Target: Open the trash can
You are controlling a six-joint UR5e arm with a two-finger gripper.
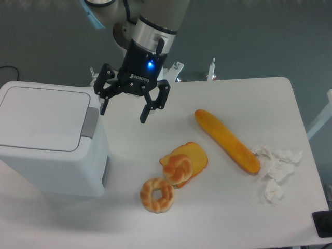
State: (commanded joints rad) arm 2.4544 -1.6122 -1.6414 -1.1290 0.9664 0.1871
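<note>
Nearest the camera, a bagel (157,195) lies on the white table (207,218), and just behind it a twisted bun (177,167) rests against a slice of toast (194,155); these are well apart from the bin and play no part in the job. To the right, crumpled tissue (274,168) sits beside the end of a long baguette (226,140) that runs diagonally toward the back.

At the left stands the trash can (49,140), large and white, its flat lid down and its grey push tab (90,122) facing the middle of the table, which is likely the side it must be worked from.

Farther back, the gripper (123,109) hangs above the table just beside the can's upper right corner, tilted, with its jaws spread wide and holding nothing. One fingertip (102,110) hovers close above the tab, seemingly not touching it. I judge it is lining up to press that tab.
</note>
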